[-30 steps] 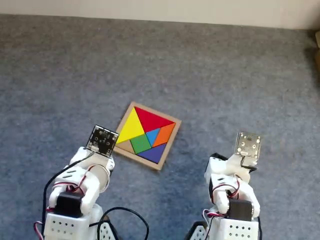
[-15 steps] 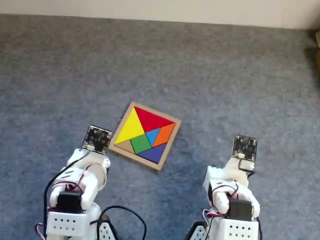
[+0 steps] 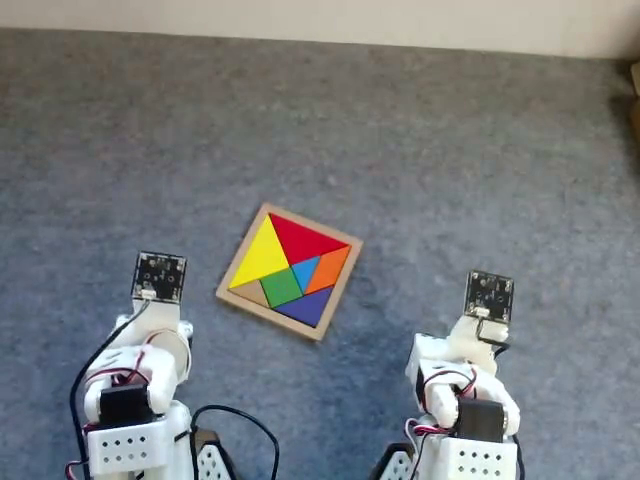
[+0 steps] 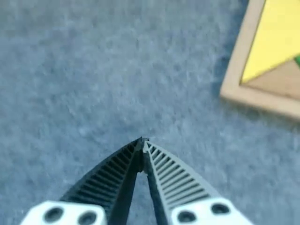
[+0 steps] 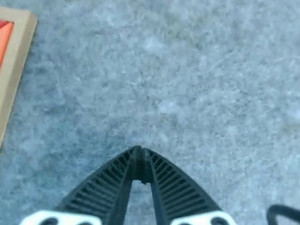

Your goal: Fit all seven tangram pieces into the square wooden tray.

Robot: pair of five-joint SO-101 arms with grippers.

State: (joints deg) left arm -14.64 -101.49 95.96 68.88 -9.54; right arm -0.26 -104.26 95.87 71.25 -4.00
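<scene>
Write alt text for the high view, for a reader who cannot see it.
A square wooden tray, turned like a diamond and filled with seven coloured tangram pieces, lies on grey carpet. Two white robot arms, the left arm and the right arm, sit near the bottom edge, both clear of the tray.

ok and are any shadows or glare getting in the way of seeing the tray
high view: even soft light, no glare on the tray, just a faint shadow on the carpet off its lower right side; left wrist view: no glare on the yellow piece, no hard shadow under the shut left gripper; right wrist view: same flat light around the right gripper
</scene>
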